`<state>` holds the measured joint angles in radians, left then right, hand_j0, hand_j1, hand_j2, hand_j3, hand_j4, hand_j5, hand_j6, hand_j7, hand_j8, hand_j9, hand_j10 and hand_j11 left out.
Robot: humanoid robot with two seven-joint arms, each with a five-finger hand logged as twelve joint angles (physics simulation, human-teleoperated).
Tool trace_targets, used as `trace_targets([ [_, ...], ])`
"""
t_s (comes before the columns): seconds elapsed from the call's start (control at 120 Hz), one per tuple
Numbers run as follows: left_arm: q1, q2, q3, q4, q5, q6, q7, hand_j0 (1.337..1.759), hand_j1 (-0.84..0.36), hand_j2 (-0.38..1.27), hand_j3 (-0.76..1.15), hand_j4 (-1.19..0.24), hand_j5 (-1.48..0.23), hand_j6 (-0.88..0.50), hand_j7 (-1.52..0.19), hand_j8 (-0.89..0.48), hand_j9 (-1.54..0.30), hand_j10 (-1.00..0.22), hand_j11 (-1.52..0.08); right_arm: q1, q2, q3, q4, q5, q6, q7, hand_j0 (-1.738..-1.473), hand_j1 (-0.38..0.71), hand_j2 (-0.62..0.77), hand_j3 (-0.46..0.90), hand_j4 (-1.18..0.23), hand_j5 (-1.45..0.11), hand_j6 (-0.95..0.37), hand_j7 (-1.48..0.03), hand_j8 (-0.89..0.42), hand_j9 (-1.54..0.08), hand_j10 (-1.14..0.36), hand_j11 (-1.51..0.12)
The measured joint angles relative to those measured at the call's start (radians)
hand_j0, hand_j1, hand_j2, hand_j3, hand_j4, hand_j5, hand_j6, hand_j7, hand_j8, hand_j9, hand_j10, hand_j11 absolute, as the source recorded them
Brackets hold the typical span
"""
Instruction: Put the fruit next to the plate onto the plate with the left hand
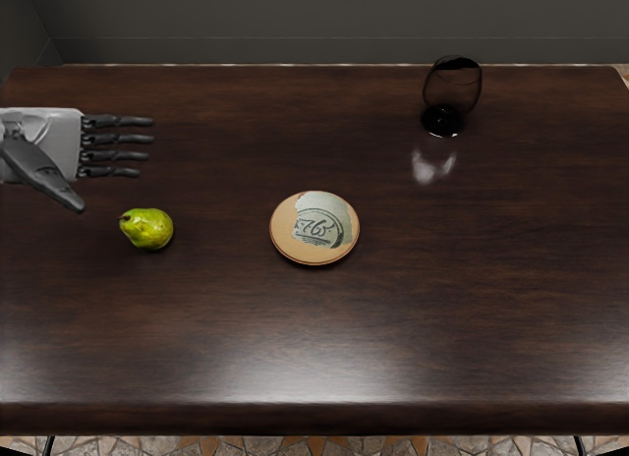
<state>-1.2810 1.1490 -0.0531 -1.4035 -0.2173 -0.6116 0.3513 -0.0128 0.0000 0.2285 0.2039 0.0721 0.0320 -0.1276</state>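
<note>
Green pear (146,228) lies on the dark table (393,328), to the left of the plate (314,227) and not on it.

We see the fruit well apart from the plate, with a stretch of tabletop between them. Farther left of the plate, and beyond the pear, the left hand (59,146) is held out flat. Its fingers (123,139) are stretched straight toward the right, gripping nothing and clear of the fruit. Beyond the plate to its right, near the table's far edge, stands a dark wine glass (452,92).
</note>
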Motion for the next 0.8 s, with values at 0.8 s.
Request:
trace_targets([
  [0.8, -0.204, -0.150, -0.003, -0.085, 0.356, 0.000, 0.062, 1.658, 0.35, 0.00, 0.00, 0.00, 0.00, 0.00, 0.00, 0.00, 0.00, 0.00, 0.00, 0.000, 0.000, 0.000, 0.000, -0.001, 0.000, 0.000, -1.658, -0.32, -0.01, 0.00, -0.03, -0.03, -0.03, -0.03, -0.03, -0.03, -0.03, -0.03],
])
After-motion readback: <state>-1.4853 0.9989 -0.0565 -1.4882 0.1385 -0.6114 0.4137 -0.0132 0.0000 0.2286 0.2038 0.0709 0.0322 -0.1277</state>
